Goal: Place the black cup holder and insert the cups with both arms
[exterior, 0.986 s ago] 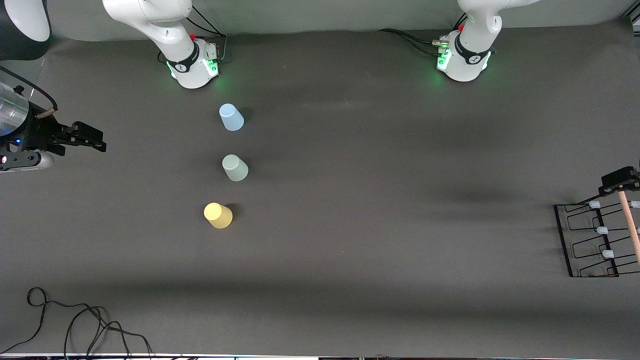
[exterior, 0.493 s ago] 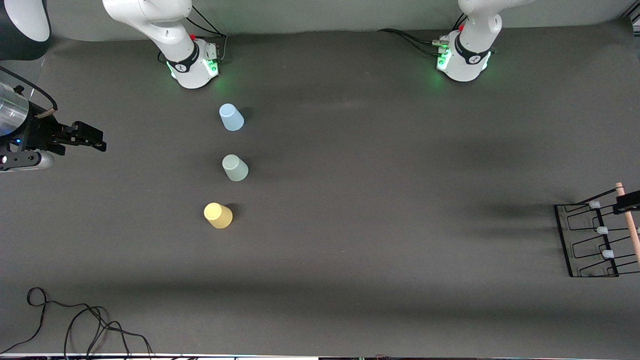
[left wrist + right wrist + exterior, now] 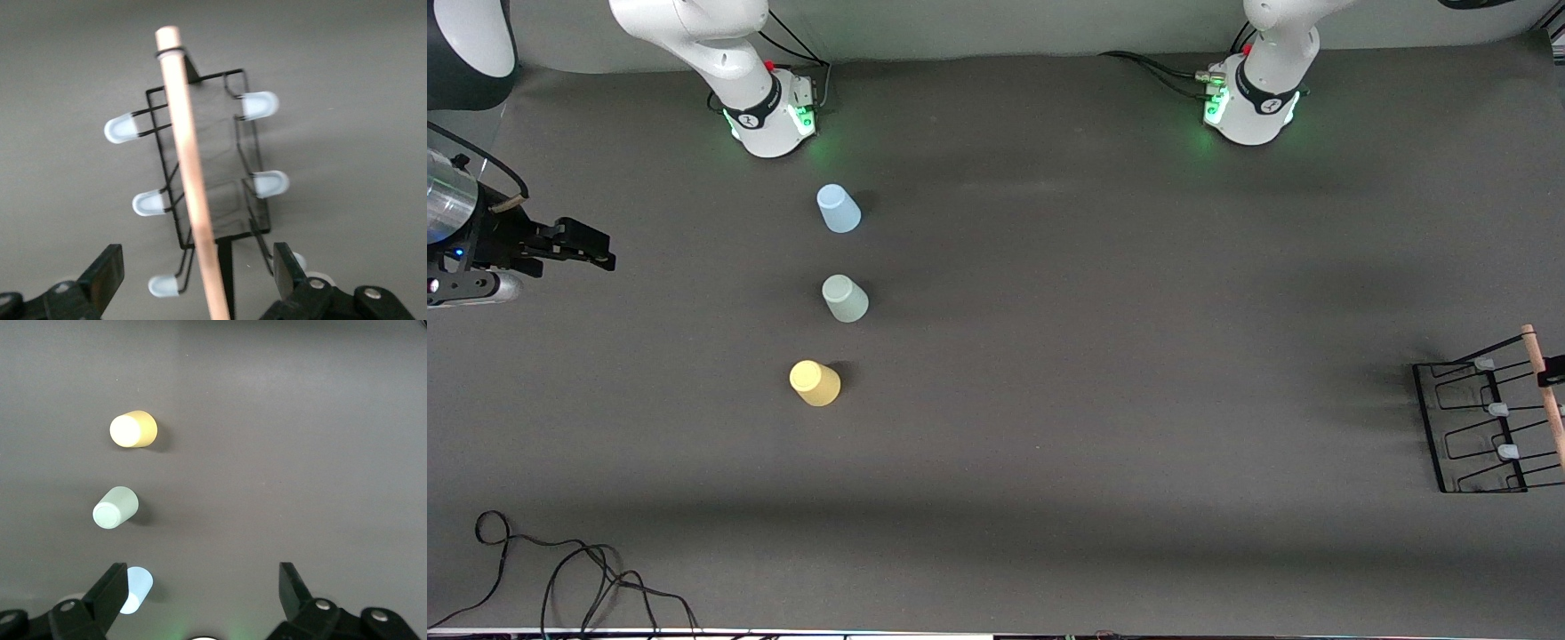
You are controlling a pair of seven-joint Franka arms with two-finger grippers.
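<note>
Barely begun: the black cup holder [image 3: 1485, 427], a thin wire rack with a pale wooden rod and grey-capped pegs, stands at the left arm's end of the table. The left gripper [image 3: 197, 280] hovers over it, fingers spread. Three cups [image 3: 845, 298] stand upside down, untouched, under the waiting right gripper [image 3: 200, 597], jaws apart.

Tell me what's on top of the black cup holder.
Only its wooden rod handle runs along the top of the black cup holder; the open left gripper hangs above. All visible pegs carry no cups.
</note>
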